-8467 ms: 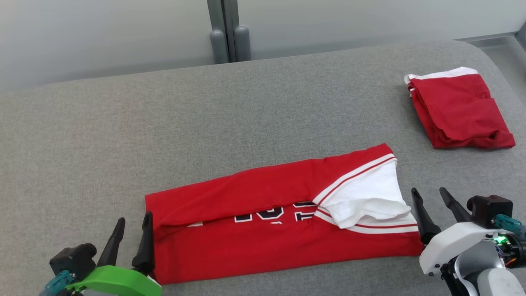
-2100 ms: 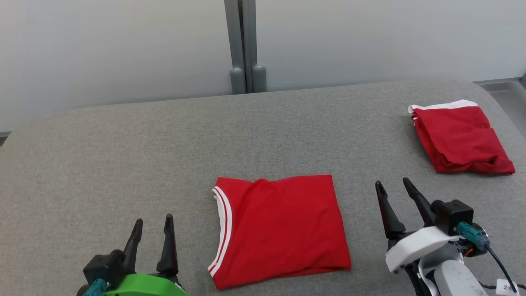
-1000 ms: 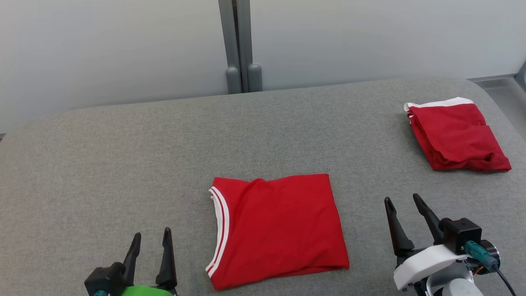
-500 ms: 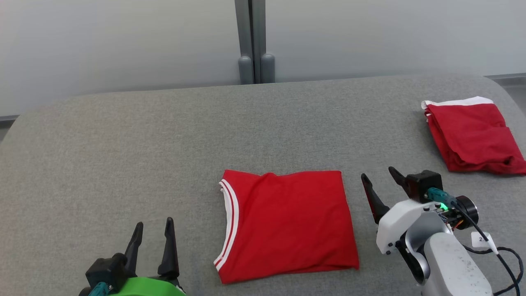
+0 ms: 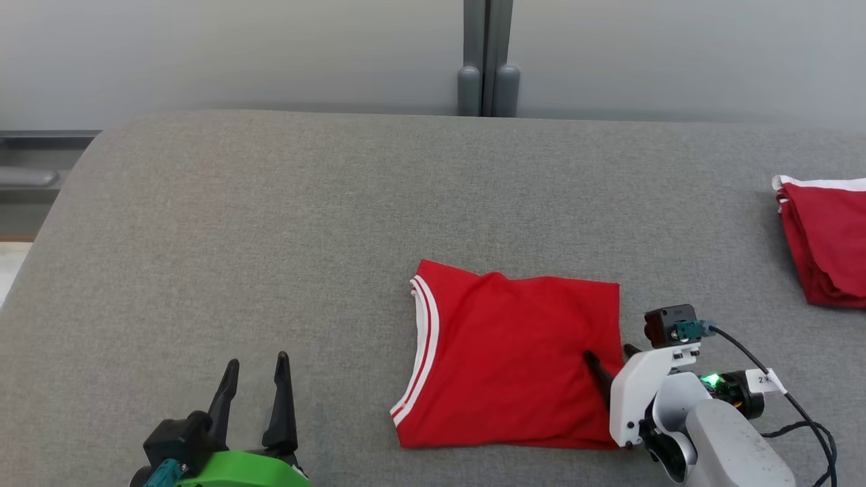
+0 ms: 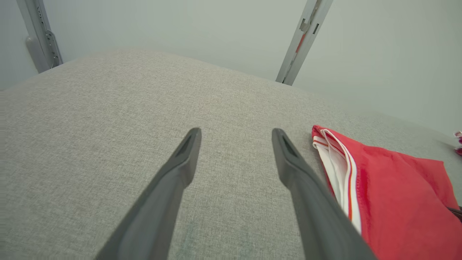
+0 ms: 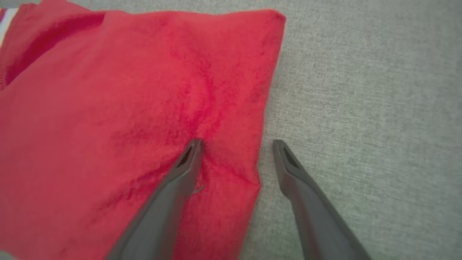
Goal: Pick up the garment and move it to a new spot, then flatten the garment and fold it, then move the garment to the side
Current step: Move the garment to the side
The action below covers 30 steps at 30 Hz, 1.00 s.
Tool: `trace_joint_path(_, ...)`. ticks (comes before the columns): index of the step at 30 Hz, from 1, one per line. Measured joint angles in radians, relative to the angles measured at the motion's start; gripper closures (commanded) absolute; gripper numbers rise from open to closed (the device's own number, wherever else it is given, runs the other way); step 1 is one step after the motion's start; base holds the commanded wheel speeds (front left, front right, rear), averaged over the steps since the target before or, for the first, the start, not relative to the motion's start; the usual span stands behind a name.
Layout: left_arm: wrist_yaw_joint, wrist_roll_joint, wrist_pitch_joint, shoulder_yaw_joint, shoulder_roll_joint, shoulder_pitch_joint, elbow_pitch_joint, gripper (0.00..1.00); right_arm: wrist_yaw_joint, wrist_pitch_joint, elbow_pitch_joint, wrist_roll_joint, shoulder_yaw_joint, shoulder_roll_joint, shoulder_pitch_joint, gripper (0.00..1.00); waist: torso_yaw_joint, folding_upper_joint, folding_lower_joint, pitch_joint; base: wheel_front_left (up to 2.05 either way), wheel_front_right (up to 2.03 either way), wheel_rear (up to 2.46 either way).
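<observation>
A grey fabric-covered surface with rounded corners stretches across the head view. A pale wall and a grey upright post stand behind its far edge.

The garment is red and folded into a rough square. It lies flat near the front edge of the surface, a little right of the middle. Its white-and-red striped trim runs down its left side, and a few soft creases cross the cloth.

A second folded red garment with a white band along the top sits at the right edge of the surface, well apart from the first and cut off by the picture's border.

The right pincer is released, its jaws wide, and it straddles the right edge of the garment. In the right wrist view one finger has its tip on the red cloth, where small wrinkles gather. The other finger is over the bare grey fabric just beside the fold. Nothing is gripped.

The left pincer is also released and holds nothing. It sits above the front edge, well left of the garment. In the left wrist view its fingers point across bare fabric, with the striped trim just beside one of them.
</observation>
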Motion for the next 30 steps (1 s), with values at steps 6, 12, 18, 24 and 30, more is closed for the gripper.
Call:
trace_joint_path(6, -0.001, 0.003, 0.000, -0.003, 0.000, 0.000, 0.000, 0.00, 0.000, -0.005, 0.048, 0.031, 0.047, -0.004, -0.046, 0.98, 0.021, 0.0000, 0.0000, 0.016, 0.00, 0.00, 0.00)
trace_joint_path(12, -0.002, 0.001, 0.000, -0.016, -0.001, -0.001, -0.020, 0.00, 0.000, -0.036, 0.061, 0.032, 0.068, 0.003, -0.106, 1.00, -0.008, 0.0000, 0.0000, 0.024, 0.00, 0.00, 0.00)
trace_joint_path(18, -0.001, 0.001, 0.000, -0.031, -0.001, -0.026, -0.054, 0.00, 0.001, -0.042, 0.055, -0.041, 0.015, -0.008, -0.198, 1.00, -0.079, 0.0000, 0.0001, 0.042, 0.00, 0.00, 0.00)
trace_joint_path(24, -0.002, 0.020, 0.000, -0.038, -0.002, -0.071, -0.074, 0.00, 0.001, -0.025, 0.015, -0.079, -0.033, -0.072, -0.261, 1.00, -0.182, 0.0000, 0.0000, 0.077, 0.00, 0.00, 0.00)
trace_joint_path(30, -0.009, 0.049, 0.000, -0.048, -0.001, -0.121, -0.073, 0.00, 0.001, -0.008, -0.024, -0.084, -0.053, -0.112, -0.286, 1.00, -0.296, 0.0000, 0.0000, 0.126, 0.00, 0.00, 0.00)
